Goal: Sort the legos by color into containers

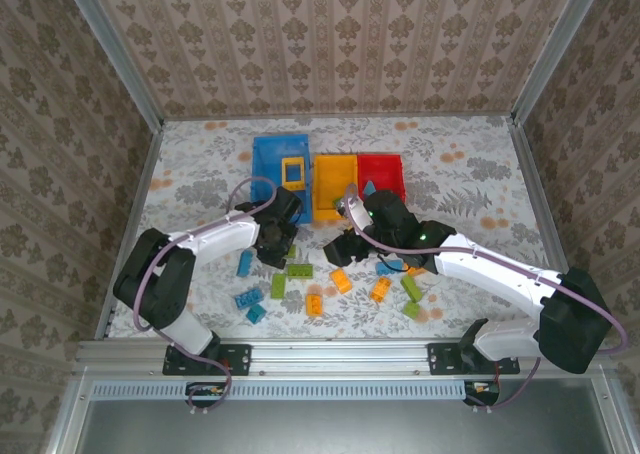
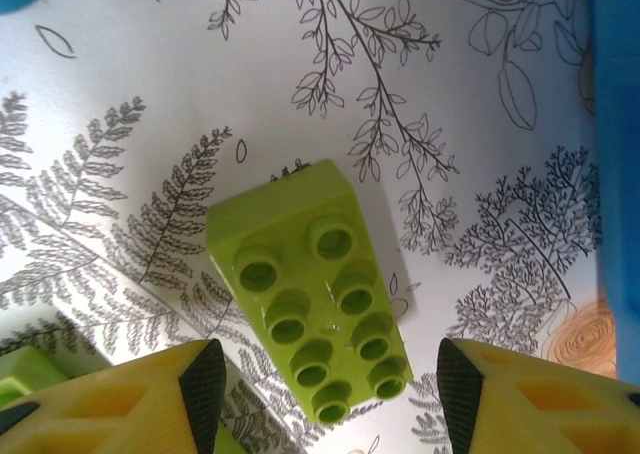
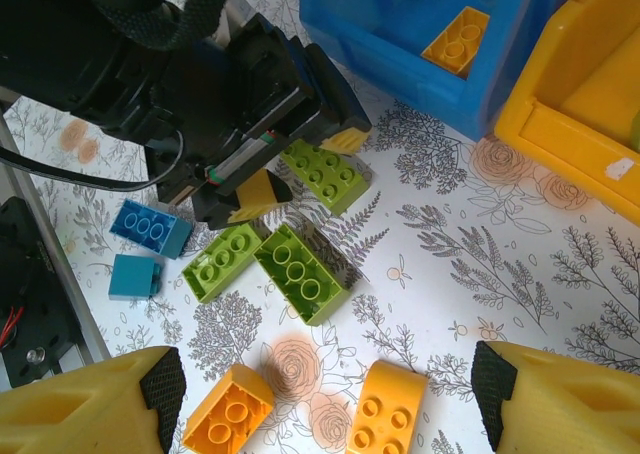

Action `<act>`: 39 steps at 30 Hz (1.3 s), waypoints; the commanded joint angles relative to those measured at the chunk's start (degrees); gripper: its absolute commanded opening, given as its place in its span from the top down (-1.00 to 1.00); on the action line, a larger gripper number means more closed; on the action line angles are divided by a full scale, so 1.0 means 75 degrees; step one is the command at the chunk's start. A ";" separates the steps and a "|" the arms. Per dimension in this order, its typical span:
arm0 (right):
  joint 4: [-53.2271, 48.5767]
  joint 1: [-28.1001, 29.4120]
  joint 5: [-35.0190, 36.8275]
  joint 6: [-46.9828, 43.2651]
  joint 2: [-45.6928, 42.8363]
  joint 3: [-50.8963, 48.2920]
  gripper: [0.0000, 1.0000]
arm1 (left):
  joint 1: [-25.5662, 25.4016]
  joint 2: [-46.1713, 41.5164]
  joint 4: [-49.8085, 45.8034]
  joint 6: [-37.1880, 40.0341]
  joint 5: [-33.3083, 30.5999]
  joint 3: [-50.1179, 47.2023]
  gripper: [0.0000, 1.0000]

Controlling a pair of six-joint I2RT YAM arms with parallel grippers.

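A lime green brick (image 2: 310, 294), two studs wide and four long, is seen lying flat on the flower-printed table (image 1: 480, 174), studs up, just in front of the blue bin (image 2: 615, 174). It is straddled by the left gripper (image 2: 330, 394): the fingers (image 2: 205, 384) are held apart, one on each side of the brick's near end, and a strip of table is visible between each black pad and the brick, so nothing is clamped. From the right wrist the same brick (image 3: 325, 174) is seen between the left gripper's yellow fingertips (image 3: 258, 196).

Two more lime green bricks (image 3: 300, 272) are laid side by side near it, touching, and two blue bricks (image 3: 150, 227) are found beyond them toward the table's edge. Two orange bricks (image 3: 228, 409) lie in the foreground, between the fingers (image 3: 160, 389) of the right gripper (image 3: 328, 384), which are spread wide above the table with nothing held.

From above, the three bins are seen standing in a row at the middle of the table: the blue bin (image 1: 262, 174) on the left, the yellow bin (image 1: 335, 199) in the middle, the red bin (image 1: 392, 166) on the right, each touching the next. A yellow frame piece (image 1: 294, 172) is contained in the blue bin. The left gripper (image 1: 278, 244) is positioned just in front of the blue bin, and the right gripper (image 1: 350, 244) just in front of the yellow one. The remaining loose bricks, in blue, green and orange, are scattered across the table in front of both grippers.
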 commanded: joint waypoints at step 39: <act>0.0170 -0.2136 0.0689 0.2791 -0.1981 -0.0178 -0.51 | -0.1129 0.4038 -0.4038 0.8558 -0.1429 0.8690 0.57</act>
